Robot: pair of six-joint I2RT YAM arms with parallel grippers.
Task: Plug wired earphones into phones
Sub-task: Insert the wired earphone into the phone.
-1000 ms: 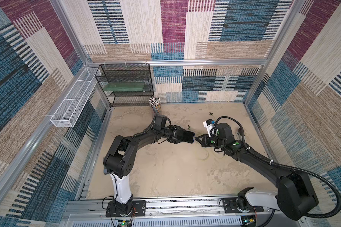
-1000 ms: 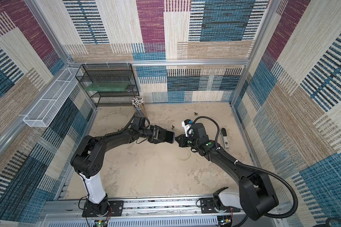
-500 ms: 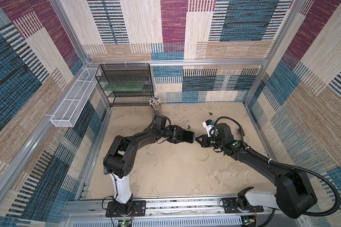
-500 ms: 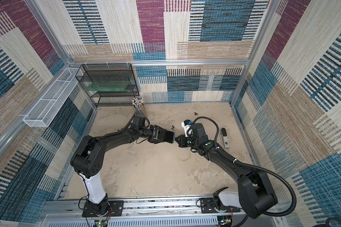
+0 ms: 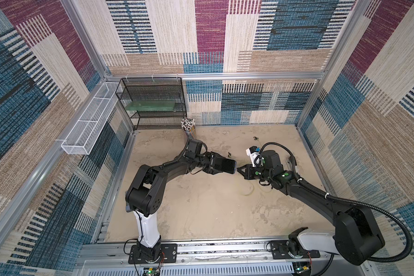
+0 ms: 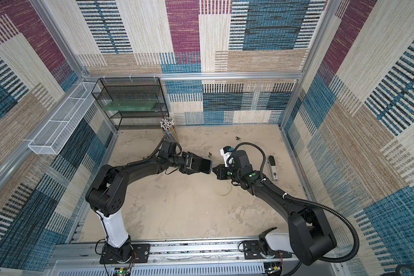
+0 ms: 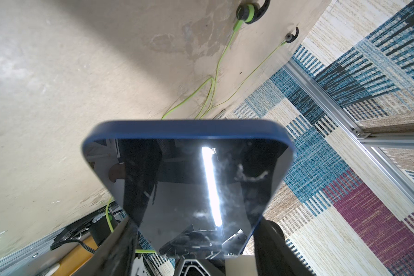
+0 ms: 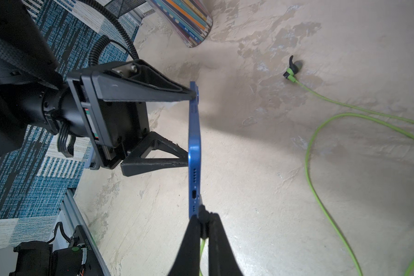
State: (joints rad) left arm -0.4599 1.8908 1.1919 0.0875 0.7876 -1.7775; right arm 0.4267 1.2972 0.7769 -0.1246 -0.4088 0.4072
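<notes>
The phone (image 5: 227,165) (image 6: 205,165), a dark glossy slab with a blue rim, is held off the table, and my left gripper (image 5: 219,165) (image 7: 194,229) is shut on its two long sides. My right gripper (image 5: 240,170) (image 8: 203,218) is shut on the black plug (image 8: 202,212) of the wired earphones. The plug's tip sits against the phone's bottom edge (image 8: 194,148), just beside the port (image 8: 194,194). The yellow-green cable (image 8: 308,153) (image 7: 215,78) trails over the table to two black earbuds (image 7: 246,10) (image 7: 290,37).
A black mesh rack (image 5: 153,102) and a cup of pencils (image 5: 188,126) stand at the back left. A white wire basket (image 5: 91,124) hangs on the left wall. A dark bar-shaped object (image 6: 272,167) lies right of my right arm. Cable loops (image 5: 247,191) lie under that arm.
</notes>
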